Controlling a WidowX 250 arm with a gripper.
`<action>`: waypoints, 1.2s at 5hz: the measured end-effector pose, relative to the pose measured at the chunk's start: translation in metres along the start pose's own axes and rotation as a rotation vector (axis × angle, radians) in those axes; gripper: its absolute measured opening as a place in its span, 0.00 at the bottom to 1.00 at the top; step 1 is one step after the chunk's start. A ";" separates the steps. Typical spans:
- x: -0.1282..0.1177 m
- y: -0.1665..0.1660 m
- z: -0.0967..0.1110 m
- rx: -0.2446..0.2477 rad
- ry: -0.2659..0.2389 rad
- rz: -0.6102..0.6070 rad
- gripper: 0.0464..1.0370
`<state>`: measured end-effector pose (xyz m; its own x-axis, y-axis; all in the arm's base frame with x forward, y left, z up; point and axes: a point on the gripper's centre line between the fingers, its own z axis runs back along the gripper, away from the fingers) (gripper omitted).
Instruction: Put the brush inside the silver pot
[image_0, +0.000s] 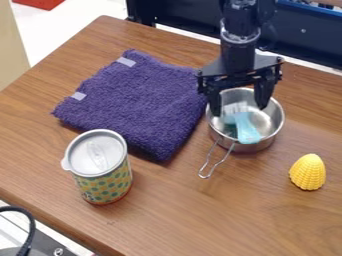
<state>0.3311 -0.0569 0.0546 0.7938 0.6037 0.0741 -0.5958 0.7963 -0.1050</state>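
Over the back part of the silver pot hangs the black gripper (238, 105), its two fingers spread wide apart and pointing down. The silver pot (272, 114) stands upright towards the right, its wire handle pointing to the lower left. A brush with a light blue handle (246, 131) lies inside the pot, the handle towards the front rim and the pale head further back between the fingers. Nothing is clamped by the gripper. Whether either fingertip touches the pot or brush, I cannot tell.
A folded purple towel (137, 102) lies left of the pot. In front of it stands a lidded cup (103, 182) with a dotted pattern. A yellow corn-like toy (308, 172) sits right of the pot. The wooden table's (220, 217) back edge runs behind the arm.
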 end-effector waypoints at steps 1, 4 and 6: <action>0.000 0.000 0.000 0.003 -0.003 -0.003 0.96; -0.007 0.016 0.034 0.014 -0.078 -0.058 0.96; -0.011 0.033 0.036 0.095 -0.094 -0.300 0.96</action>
<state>0.2982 -0.0364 0.0864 0.9236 0.3388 0.1793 -0.3490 0.9367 0.0277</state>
